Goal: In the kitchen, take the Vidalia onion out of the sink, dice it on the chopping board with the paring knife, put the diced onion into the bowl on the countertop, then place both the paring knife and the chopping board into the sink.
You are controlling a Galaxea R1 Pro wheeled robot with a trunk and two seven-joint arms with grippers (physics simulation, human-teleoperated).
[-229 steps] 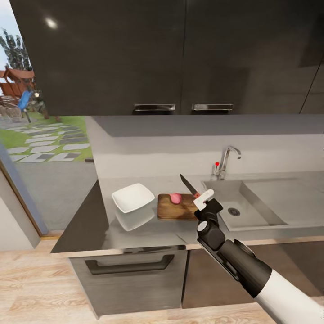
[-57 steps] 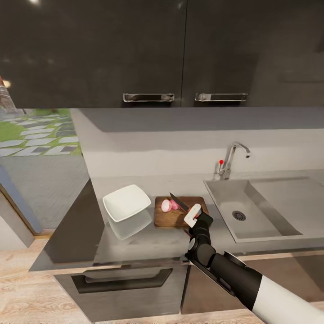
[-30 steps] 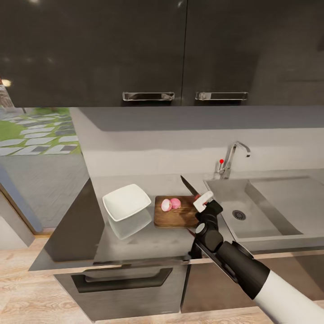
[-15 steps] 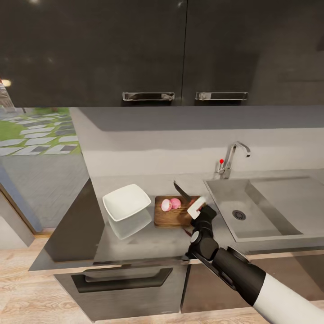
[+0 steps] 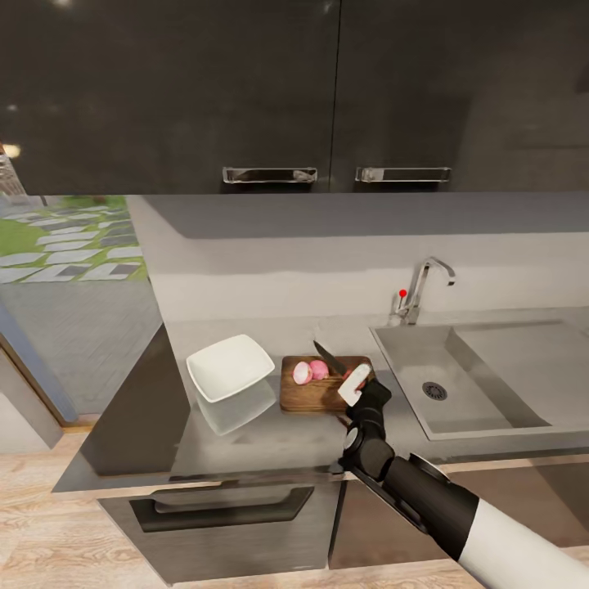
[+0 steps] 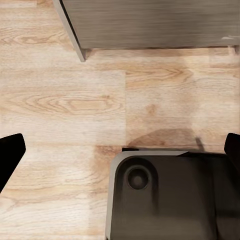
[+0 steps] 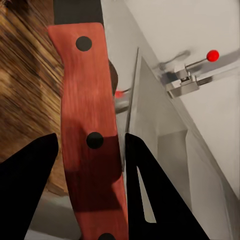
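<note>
Two halves of the Vidalia onion (image 5: 310, 371) are seen on the chopping board (image 5: 321, 394); the paring knife (image 5: 331, 359), clamped in the right gripper (image 5: 357, 384), is angled blade-first toward them, just beside.

chopping board (image 5: 315, 394): grained wood | bowl (image 5: 230, 367): glossy white | countertop (image 5: 270, 438): smooth, reflective | sink (image 5: 483, 384): matt steel

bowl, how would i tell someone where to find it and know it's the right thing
Start at the sink and move left along the countertop, past the chopping board. Just beyond the board's left end sits the bowl: glossy white, shallow, squarish with rounded corners, and empty, unlike the dark wooden board with its pink onion halves.
</note>
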